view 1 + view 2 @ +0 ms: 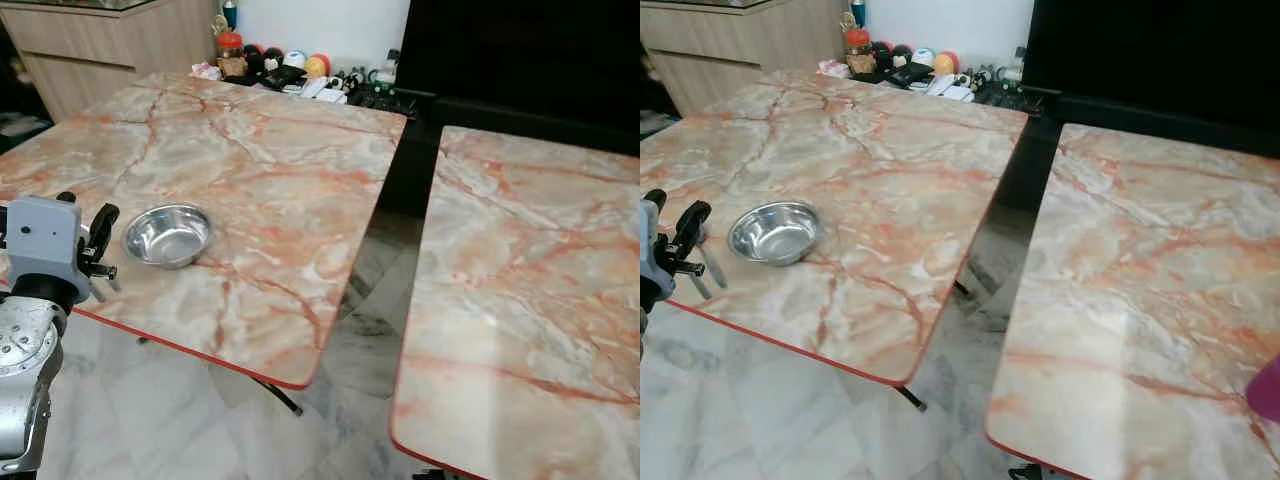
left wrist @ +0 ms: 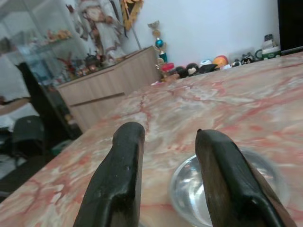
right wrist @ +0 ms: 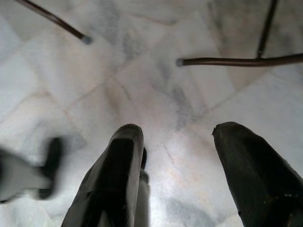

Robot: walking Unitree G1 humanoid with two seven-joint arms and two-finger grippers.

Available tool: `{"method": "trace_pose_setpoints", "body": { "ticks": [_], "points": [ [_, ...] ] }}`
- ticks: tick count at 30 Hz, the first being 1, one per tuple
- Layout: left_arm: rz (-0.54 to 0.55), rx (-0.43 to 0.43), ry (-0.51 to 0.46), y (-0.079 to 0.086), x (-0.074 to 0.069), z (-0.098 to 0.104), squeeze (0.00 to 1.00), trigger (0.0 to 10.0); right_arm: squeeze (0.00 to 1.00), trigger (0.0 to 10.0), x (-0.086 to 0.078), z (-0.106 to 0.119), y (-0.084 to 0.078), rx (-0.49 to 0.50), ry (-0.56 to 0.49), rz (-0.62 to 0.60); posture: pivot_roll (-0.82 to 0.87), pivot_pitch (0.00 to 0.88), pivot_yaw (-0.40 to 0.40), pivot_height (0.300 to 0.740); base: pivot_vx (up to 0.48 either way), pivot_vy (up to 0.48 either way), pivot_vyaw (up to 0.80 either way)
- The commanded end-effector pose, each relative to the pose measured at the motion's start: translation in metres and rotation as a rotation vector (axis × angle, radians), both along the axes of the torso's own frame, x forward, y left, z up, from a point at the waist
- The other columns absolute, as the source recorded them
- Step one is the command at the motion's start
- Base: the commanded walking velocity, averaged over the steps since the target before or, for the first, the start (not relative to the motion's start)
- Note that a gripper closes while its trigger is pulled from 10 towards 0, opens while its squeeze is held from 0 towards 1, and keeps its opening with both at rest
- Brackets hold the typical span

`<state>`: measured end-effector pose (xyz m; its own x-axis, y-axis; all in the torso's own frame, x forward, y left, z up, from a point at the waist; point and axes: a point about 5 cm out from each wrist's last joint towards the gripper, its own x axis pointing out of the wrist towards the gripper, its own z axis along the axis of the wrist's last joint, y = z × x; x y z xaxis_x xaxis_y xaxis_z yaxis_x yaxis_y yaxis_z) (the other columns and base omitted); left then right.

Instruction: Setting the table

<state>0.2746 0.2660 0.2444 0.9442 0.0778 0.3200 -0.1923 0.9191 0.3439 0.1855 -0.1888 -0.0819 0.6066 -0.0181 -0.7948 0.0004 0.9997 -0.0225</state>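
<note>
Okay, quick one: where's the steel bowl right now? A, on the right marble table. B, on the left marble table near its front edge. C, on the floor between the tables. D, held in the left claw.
B: the steel bowl rests on the left marble table near its front edge, beside the open, empty left claw.

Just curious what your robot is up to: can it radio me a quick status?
Left gripper open, beside the steel bowl near the table edge. Right gripper open, pointing at the floor. Nothing in the way.
</note>
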Motion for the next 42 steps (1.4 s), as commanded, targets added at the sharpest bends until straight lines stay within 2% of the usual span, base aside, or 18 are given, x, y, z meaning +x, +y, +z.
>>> {"method": "trace_pose_setpoints", "body": {
  "ticks": [1,7,9,16,24,31,42],
  "points": [
    [0.007,0.032,-0.011,0.001,-0.002,0.005,0.0,10.0,0.0,10.0,-0.007,-0.004,0.003,0.013,0.028,0.001,0.19,0.12,-0.057,0.74,0.0,0.48,0.0],
    [-0.012,0.021,-0.009,0.005,-0.002,0.008,0.0,10.0,0.0,10.0,-0.007,-0.004,0.003,0.014,0.028,-0.003,0.19,0.12,-0.059,0.74,0.0,0.47,0.0],
    [-0.062,0.049,0.019,0.003,-0.002,0.007,0.0,10.0,0.0,10.0,-0.007,-0.004,0.003,0.017,0.028,-0.011,0.2,0.12,-0.057,0.74,0.0,0.0,0.0],
    [-0.119,-0.046,0.001,0.004,-0.005,0.011,0.0,10.0,0.0,10.0,-0.006,-0.004,0.003,0.016,0.021,-0.004,0.2,0.121,-0.058,0.74,0.0,0.0,0.0],
    [-0.125,-0.055,0.008,0.005,-0.005,0.011,0.0,10.0,0.0,10.0,-0.007,-0.004,0.002,0.021,0.021,-0.023,0.2,0.12,-0.057,0.74,0.0,0.0,0.0],
    [-0.199,-0.069,0.034,-0.009,-0.004,0.006,0.0,10.0,0.0,10.0,-0.007,-0.004,0.003,0.025,0.021,-0.041,0.2,0.119,-0.055,0.74,0.0,0.0,0.0],
    [-0.201,-0.078,0.028,-0.009,-0.004,0.007,0.0,10.0,0.0,10.0,-0.009,-0.005,0.003,0.03,0.029,-0.047,0.2,0.122,-0.051,0.74,0.0,0.0,-0.77]
  ]
}}
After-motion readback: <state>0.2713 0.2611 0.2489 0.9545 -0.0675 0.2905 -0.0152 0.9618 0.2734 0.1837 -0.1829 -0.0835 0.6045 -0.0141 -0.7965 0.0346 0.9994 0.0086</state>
